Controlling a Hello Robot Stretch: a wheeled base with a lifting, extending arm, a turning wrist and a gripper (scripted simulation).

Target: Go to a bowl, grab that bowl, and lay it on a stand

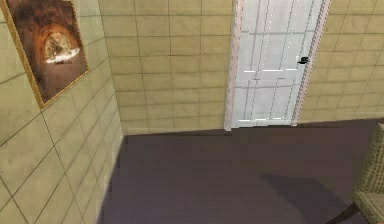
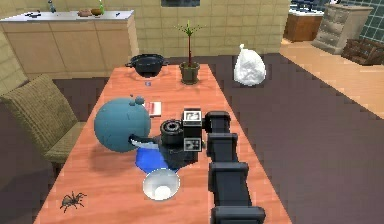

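Gripper (image 2: pixel 166 140) hung over the table (image 2: pixel 105 185); whether it held anything could not be told. From the left, the table carried a dark spider (image 2: pixel 72 201), a big blue round pot (image 2: pixel 122 124), a black pan (image 2: pixel 147 64) farther back, the white bowl (image 2: pixel 160 185) just beside the gripper, and a potted plant (image 2: pixel 188 55); a white bag (image 2: pixel 249 68) was on the floor to the right.

A: I'm leaning toward a home here. A framed picture (image 1: pixel 50 45) is hanging on a tiled wall (image 1: pixel 170 60), and a white panel door (image 1: pixel 270 60) is sitting in the far wall.

B: Same, I'm seeing a kitchen-diner. A wooden table (image 2: pixel 215 95) is carrying a potted plant (image 2: pixel 188 55), a wicker chair (image 2: pixel 40 115) is standing beside it, and a counter (image 2: pixel 70 40) is running along the back wall.
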